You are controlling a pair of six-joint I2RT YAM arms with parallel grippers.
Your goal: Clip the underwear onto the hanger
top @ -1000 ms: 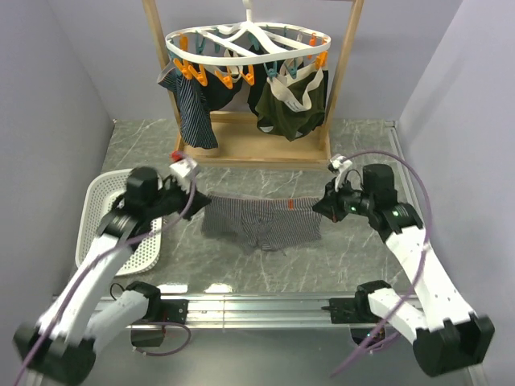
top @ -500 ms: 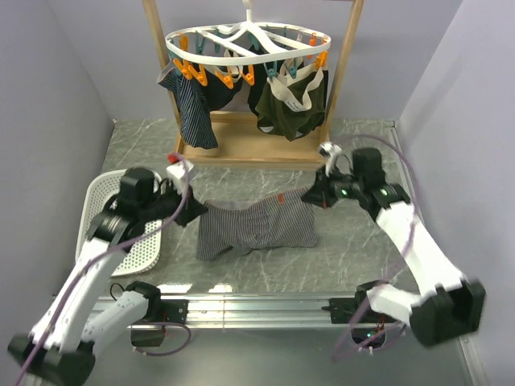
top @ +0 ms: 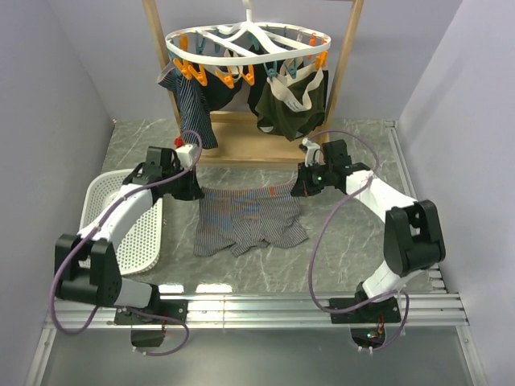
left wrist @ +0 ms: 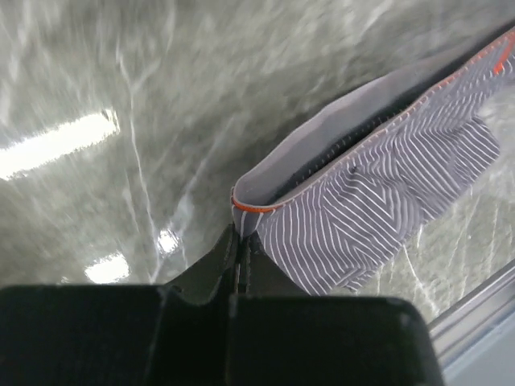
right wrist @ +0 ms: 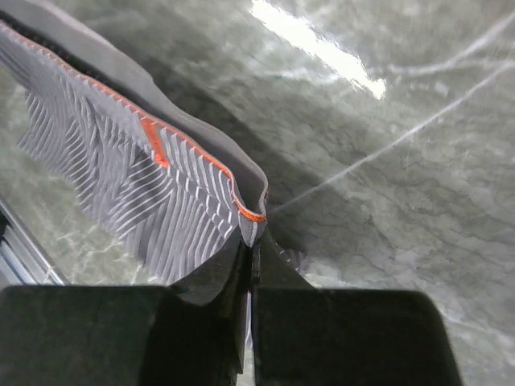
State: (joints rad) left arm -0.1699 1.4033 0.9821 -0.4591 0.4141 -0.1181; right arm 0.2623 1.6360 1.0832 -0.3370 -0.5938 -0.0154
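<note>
Glossy grey-green marbled desk (top: 354, 233), enclosed by plain lavender walls. Light grey, finely striped underwear (top: 251, 221) with orange-edged waistband, stretched over the desk centre, in front of and below the white hanger (top: 249, 44). Pinched at opposite waistband corners by left claw (left wrist: 240, 240) and right claw (right wrist: 251, 241), both pressed together on the fabric.

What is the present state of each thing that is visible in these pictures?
Underwear: unclipped, waistband stretched between both grippers.
Left gripper: shut on one waistband corner.
Right gripper: shut on the other corner.
Hanger: hanging inside the wooden frame, two garments clipped on.
Olive pair: clipped, hanging.
Navy garment: clipped, hanging.
Basket: upright, partly under the left arm.
</note>
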